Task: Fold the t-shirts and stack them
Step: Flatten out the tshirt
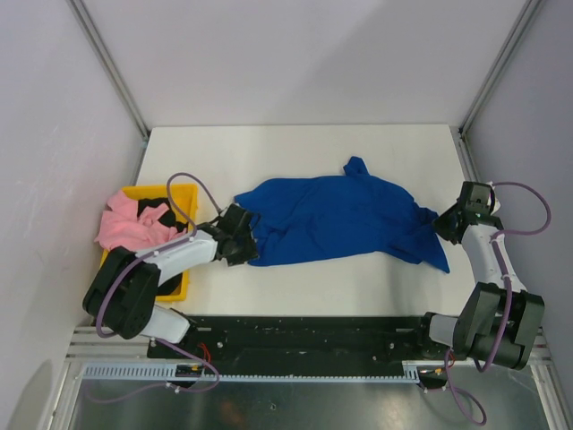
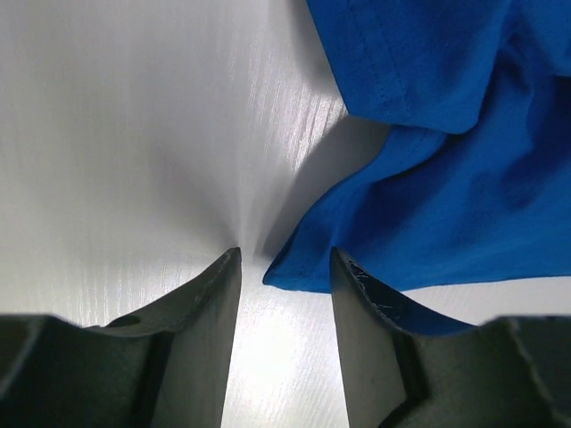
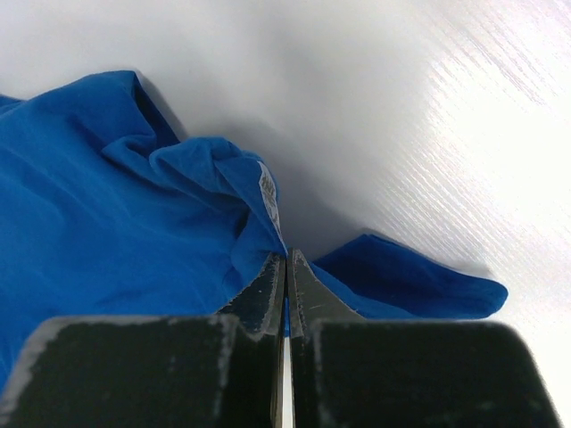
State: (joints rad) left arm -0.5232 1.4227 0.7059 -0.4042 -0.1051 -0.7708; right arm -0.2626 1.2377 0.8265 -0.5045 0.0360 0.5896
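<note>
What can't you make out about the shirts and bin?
- Top view: black cloth in the yellow plastic bin, mostly under pink cloth and the left arm.
- Right wrist view: print on the white label of the royal-blue cloth t-shirt, too small.
- Left wrist view: shirt mostly cropped.

the left arm [image 1: 175, 253] and right arm [image 1: 489, 252] share white links, black joints and looping purple cables [image 1: 185, 175]. end effector fingers [image 2: 203, 323] are dark grey wedges, edges scuffed.
</note>
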